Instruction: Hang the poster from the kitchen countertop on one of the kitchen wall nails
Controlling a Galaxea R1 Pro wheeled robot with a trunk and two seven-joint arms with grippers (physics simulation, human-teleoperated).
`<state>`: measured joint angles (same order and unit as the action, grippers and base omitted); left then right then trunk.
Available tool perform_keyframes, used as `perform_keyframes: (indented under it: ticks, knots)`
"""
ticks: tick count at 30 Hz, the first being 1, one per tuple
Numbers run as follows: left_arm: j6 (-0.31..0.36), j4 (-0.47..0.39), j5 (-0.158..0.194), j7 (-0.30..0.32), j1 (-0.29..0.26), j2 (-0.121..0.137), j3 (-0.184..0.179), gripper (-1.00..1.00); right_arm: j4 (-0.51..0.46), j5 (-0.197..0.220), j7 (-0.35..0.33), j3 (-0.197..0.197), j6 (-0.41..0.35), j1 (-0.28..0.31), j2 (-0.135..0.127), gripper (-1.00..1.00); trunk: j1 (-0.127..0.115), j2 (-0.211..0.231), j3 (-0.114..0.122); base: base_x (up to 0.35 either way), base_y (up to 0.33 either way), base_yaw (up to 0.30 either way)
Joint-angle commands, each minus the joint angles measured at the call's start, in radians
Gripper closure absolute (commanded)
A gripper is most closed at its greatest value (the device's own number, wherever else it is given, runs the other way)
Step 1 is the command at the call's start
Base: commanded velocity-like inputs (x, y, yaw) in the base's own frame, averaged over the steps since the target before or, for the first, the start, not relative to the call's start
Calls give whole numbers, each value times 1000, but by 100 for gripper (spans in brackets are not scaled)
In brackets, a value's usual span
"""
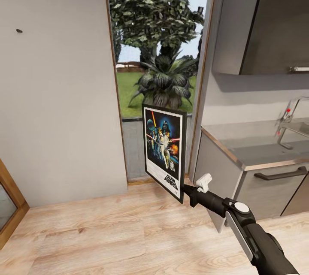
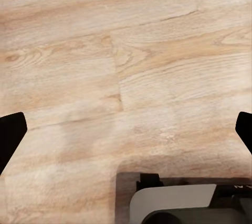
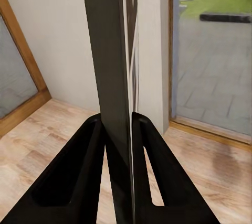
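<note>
We stand in a kitchen corner with a pale wood-plank floor (image 1: 107, 232), a plain light-grey wall (image 1: 56, 107) at frame left and a tall glazed opening onto a garden at centre.

The right gripper (image 1: 185, 190), at lower centre-right of the head view, is clamped on the lower right corner of the upright rectangular Star Wars poster with thin black frame and white inner border (image 1: 164, 150). In the right wrist view its two black fingers (image 3: 79, 177) press either side of the poster's dark edge (image 3: 107, 77), which stands between them. The poster is held in the air in front of the opening, long axis near vertical, leaning slightly, artwork facing us.

The left gripper (image 2: 126, 129) hangs over the floor, its dark tips wide apart at the frame edges, holding nothing.

The deciding relation: the tiny dark stub of a wall nail (image 1: 19, 31) sits in the upper left of the head view, well above and well to the left of the poster's top edge. We judge the carry must go up and leftward.

Count: one poster, one nail visible, one grey brushed-metal countertop (image 1: 257, 142) at right, clear of the poster.
</note>
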<state>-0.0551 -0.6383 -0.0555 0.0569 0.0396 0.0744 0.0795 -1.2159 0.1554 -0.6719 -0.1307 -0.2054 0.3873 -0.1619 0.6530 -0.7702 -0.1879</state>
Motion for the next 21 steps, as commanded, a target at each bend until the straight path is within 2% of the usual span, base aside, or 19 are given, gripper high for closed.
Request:
perform_keyframes:
  ticks: [1, 21]
  knots:
    - [-2, -1, -6, 6, 0, -1, 5, -100, 0, 13, -3, -1, -11, 1, -1, 100, -4, 6, 2, 0, 0, 0]
    - [-2, -1, -6, 6, 0, -1, 5, -100, 0, 13, -3, -1, -11, 1, -1, 100, -80, 146, 65, 0, 0, 0]
